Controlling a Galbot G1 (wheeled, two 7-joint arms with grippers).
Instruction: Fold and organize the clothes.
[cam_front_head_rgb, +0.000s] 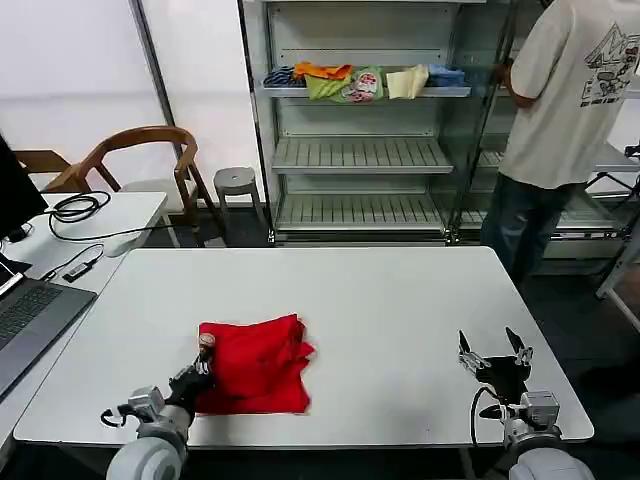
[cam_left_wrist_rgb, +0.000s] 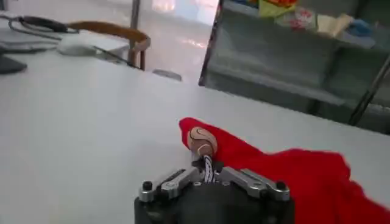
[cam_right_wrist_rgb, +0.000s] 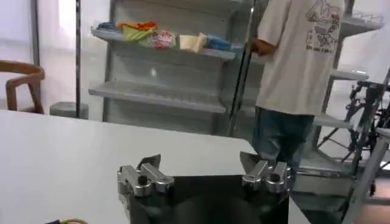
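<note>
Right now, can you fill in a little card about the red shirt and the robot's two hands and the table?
shirt: red T-shirt, bunched and roughly folded, near the table's front left
left gripper: shut on the T-shirt's left edge
right gripper: open, holding nothing, over the table's front right
table: white table
shelf behind: folded garments on the top shelf
folding: not neat yet
</note>
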